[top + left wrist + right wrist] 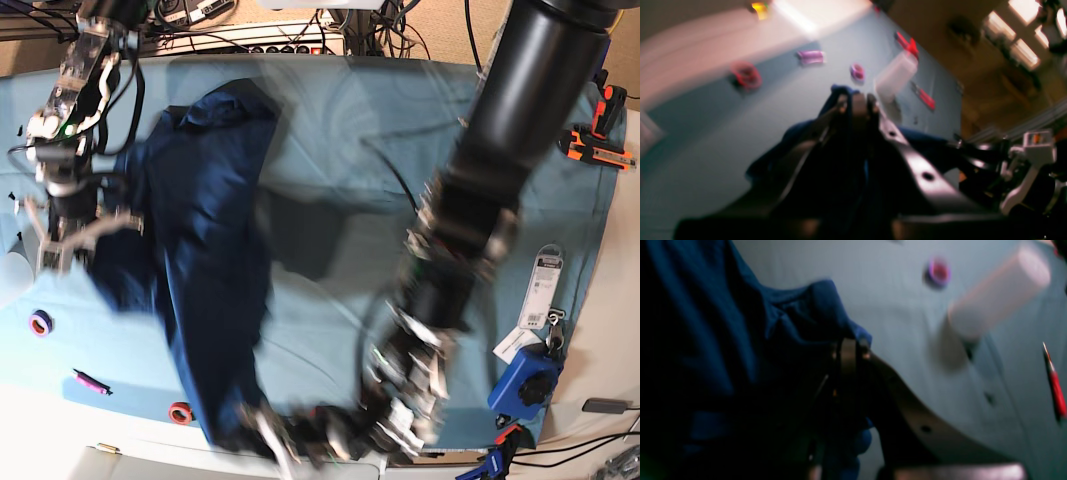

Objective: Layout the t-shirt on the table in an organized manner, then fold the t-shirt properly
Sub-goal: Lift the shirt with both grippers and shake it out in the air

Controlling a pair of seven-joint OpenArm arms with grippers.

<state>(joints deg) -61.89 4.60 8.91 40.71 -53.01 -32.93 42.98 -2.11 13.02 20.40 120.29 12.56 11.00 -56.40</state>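
In the left wrist view we see the left gripper (857,100) closed on a fold of the t-shirt (800,140), the dark blue cloth bunched around the black fingers and hanging down toward the near edge. Behind it the table (706,140) with its teal cover runs away from us. Far on it lie a red ring (746,75), a purple roll (810,56), a small purple ring (857,71), a translucent white bottle (896,76) and a red tool (924,96). Everything is blurred.
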